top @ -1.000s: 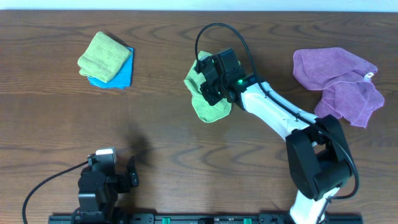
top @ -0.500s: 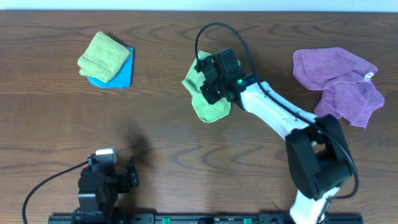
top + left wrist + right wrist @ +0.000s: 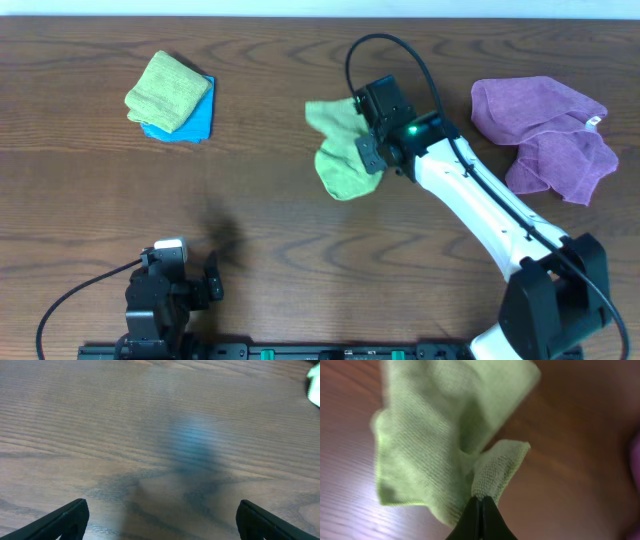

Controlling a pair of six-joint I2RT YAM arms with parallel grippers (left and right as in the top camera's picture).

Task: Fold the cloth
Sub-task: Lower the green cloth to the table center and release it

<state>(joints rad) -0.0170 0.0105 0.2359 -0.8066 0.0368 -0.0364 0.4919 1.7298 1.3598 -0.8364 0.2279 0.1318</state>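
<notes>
While the overhead shot from a second back had the right gripper (image 3: 370,152) parked on top of the cloth (image 3: 338,150), by this frame it had swung a bit to the right and dragged the lime-green fabric with it. The cloth's shape changed too: one flap now stuck out up and to the left, and the rest bunched below. It sat mid-tabletop (image 3: 300,250), well apart from the purple cloth (image 3: 545,125). The left gripper (image 3: 205,285) hadn't budged from the near edge.

Left wrist view was pretty boring. The jaws were spread wide over bare wood with nothing between them, and only a pale green sliver showed at the far right edge.

Right wrist view was the good one. The jaws were clamped tight on a small pinch of the cloth's edge, and the rest of the fabric hung rumpled beyond them.

So my read was that the grab had just landed. No fold had been made yet, and the cloth looked like it needed spreading out first.
</notes>
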